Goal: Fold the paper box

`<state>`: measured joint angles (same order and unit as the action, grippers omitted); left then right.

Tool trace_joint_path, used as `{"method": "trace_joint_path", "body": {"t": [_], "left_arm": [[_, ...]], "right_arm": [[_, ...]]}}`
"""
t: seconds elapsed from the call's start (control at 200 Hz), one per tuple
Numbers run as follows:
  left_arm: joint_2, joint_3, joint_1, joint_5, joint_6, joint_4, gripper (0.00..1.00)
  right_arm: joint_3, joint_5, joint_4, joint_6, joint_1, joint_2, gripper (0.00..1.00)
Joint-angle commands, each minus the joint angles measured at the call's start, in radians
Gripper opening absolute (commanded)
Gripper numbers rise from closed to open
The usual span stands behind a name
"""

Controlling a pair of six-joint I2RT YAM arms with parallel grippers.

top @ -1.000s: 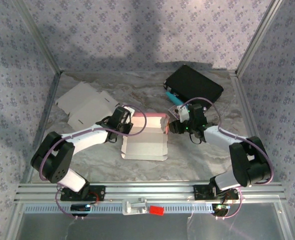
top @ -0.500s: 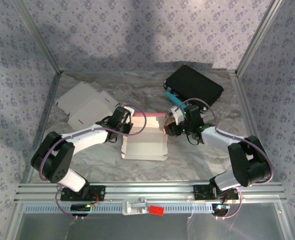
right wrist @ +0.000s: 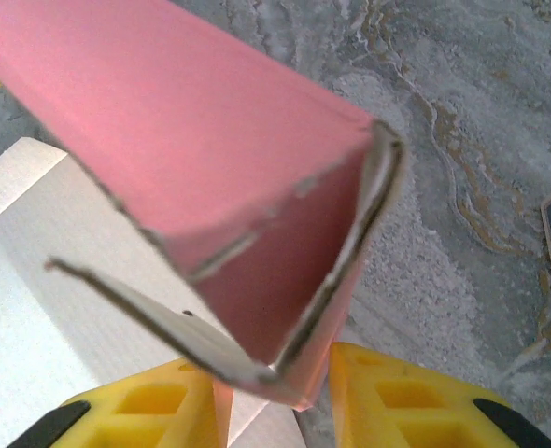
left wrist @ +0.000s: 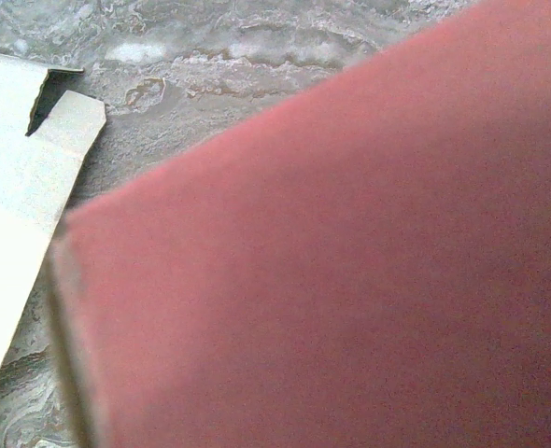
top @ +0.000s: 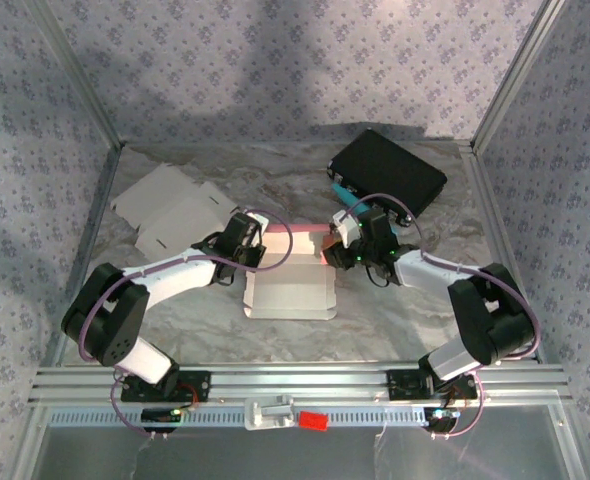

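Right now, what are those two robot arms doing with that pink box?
They are folding a paper box, pink outside and white inside, in the middle of the marbled table. The box lies open, with its far wall standing up. The left gripper is shut at the box's left edge. The right gripper has its yellow fingers on either side of that raised wall's right corner; whether they pinch it, I cannot tell. The box is not finished.

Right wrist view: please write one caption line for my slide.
Right gripper with yellow fingers flanking a corner of the pink cardboard box over the grey marbled table.
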<state>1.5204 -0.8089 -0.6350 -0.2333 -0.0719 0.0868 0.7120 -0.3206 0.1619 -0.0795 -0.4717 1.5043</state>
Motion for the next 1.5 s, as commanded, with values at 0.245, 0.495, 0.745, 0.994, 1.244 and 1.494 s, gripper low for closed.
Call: {"method": "trace_joint_path", "body": {"t": [0.245,0.495,0.745,0.994,1.244,1.494], "left_arm": [[0.012,-0.033,-0.002,-0.011,0.009,0.038,0.00],[0.013,-0.032,-0.002,-0.008,0.003,0.040,0.00],[0.017,-0.039,-0.002,-0.004,0.003,0.045,0.00],[0.034,-0.060,-0.001,0.008,0.001,0.052,0.00],[0.046,-0.076,-0.002,0.017,0.001,0.059,0.00],[0.092,-0.173,-0.002,0.016,-0.057,0.158,0.00]], "right_arm": [[0.039,0.170,0.047,0.002,-0.062,0.026,0.24],[0.030,0.301,0.128,0.073,-0.106,0.047,0.26],[0.021,0.414,0.209,0.187,-0.104,0.078,0.25],[0.047,0.457,0.254,0.246,-0.109,0.138,0.28],[0.096,0.471,0.238,0.273,-0.107,0.180,0.17],[0.231,0.667,0.003,0.399,-0.150,0.208,0.00]]}}
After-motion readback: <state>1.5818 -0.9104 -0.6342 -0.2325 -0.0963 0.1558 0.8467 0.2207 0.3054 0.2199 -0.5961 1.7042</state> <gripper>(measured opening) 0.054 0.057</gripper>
